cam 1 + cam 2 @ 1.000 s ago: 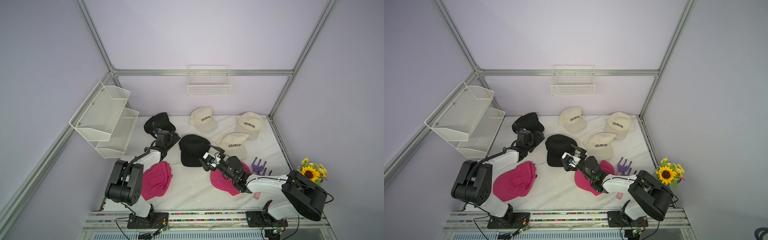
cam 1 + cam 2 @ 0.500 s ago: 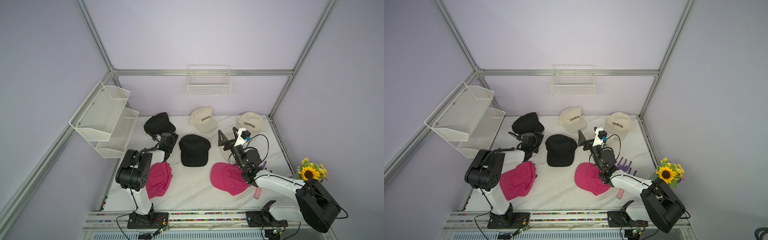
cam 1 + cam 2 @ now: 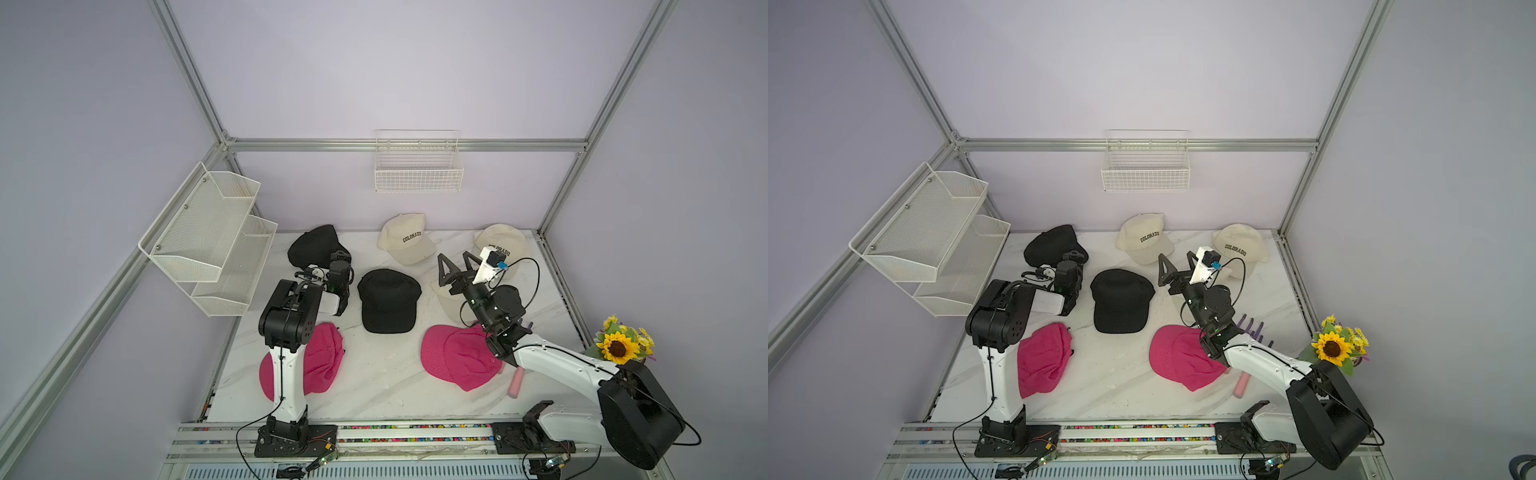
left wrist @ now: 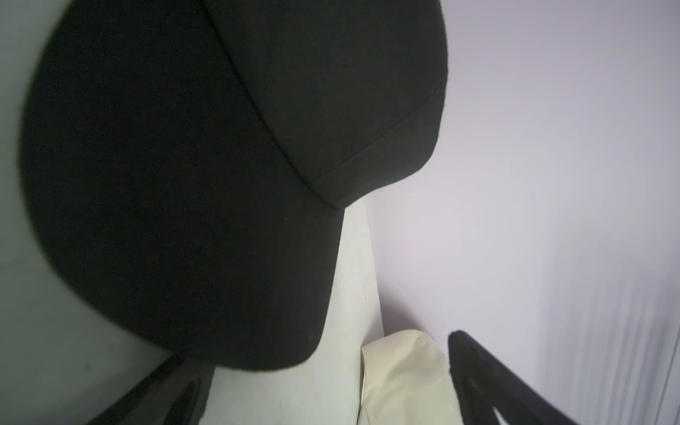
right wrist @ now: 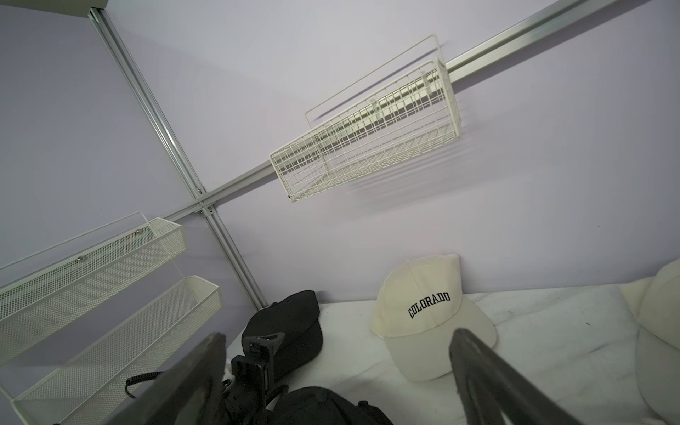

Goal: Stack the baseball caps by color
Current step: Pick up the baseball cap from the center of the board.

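The baseball caps lie scattered on the white marbled tabletop (image 3: 374, 386). Nearest my bases are two hot pink fabric caps, the left pink cap (image 3: 322, 357) and the right pink cap (image 3: 451, 357), well apart. Beyond them a flat black fabric cap (image 3: 388, 299) sits in the middle, and a cream COLORADO cap (image 3: 446, 301) is half hidden under my right arm. My right gripper (image 3: 454, 259) hangs in the air above it, fingers spread, holding nothing. My left gripper (image 4: 316, 368) is spread too, with the brim of the far black cap (image 3: 316, 247) right at its fingers. I cannot tell whether they touch, or whether that dark heap is one cap or more. Farthest are the middle cream COLORADO cap (image 3: 407, 239) and the right cream COLORADO cap (image 3: 498, 241). I judge the far black cap is my pick: take the stiff brim between my fingers, pinch there rather than on the soft crown, and lift clear before carrying.
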